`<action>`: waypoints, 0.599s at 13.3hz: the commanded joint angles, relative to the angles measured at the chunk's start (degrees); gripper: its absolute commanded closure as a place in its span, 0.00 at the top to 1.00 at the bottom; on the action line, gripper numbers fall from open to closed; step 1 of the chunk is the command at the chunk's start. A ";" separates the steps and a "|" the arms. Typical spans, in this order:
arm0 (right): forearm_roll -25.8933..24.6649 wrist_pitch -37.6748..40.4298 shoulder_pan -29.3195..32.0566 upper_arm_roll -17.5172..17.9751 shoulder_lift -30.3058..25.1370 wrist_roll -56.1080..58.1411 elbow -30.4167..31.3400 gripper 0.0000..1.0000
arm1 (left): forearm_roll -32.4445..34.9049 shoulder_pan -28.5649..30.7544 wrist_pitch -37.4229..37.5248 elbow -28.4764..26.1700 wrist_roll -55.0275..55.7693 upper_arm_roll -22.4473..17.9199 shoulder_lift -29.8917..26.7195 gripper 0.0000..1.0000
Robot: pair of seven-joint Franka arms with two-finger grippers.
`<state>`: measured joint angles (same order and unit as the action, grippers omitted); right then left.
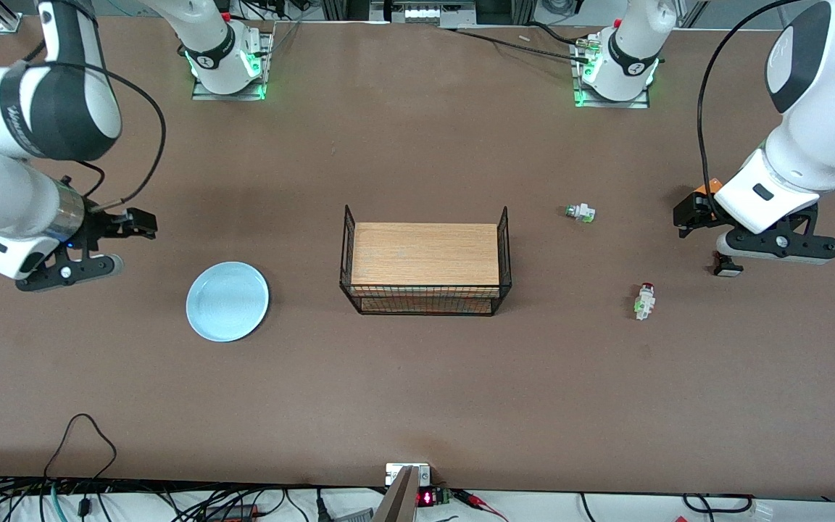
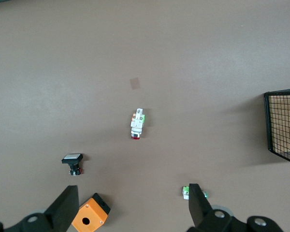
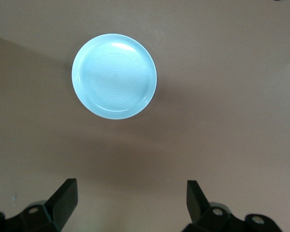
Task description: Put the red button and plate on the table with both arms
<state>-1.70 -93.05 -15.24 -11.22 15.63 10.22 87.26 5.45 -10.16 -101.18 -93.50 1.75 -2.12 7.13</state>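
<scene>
A: Where's the red button?
B: On the table toward the left arm's end, lying flat, long axis front-to-base, red cap toward the bases.
A: And the plate?
B: Flat, toward the right arm's end.
A: Grippers?
B: Left gripper and right gripper hover spread wide, empty, likely released.

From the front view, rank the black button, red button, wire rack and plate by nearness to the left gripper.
The left gripper, open, hangs over the table at the left arm's end.
1. Black button, right beside it.
2. Red button, nearer the camera.
3. Wire rack, mid-table.
4. Plate, toward the right arm's end.
</scene>
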 commanded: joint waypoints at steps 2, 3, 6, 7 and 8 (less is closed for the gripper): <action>-0.68 3.58 0.74 0.50 -2.79 0.24 -2.35 1.00 | -1.58 -0.03 1.34 0.95 -1.49 -0.08 -0.27 1.00; -0.76 3.41 0.74 0.50 -3.58 0.06 -2.44 1.00 | -1.58 -0.03 1.34 0.95 -1.49 -0.08 -0.27 1.00; -3.38 4.54 0.92 0.84 -4.28 -0.03 -5.51 1.00 | -1.58 -0.03 1.43 0.95 -1.49 -0.08 -0.36 1.00; -4.19 5.42 0.92 0.93 -4.81 -0.11 -5.69 1.00 | -1.58 -0.03 1.43 0.95 -1.49 -0.08 -0.36 1.00; -4.37 6.38 1.00 0.94 -4.90 -0.12 -5.95 1.00 | -1.58 -0.03 1.60 0.95 -1.49 -0.08 -0.36 1.00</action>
<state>-4.75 -89.06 -15.06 -11.27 11.24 10.21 82.47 5.45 -10.16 -101.05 -93.47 1.75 -2.09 7.13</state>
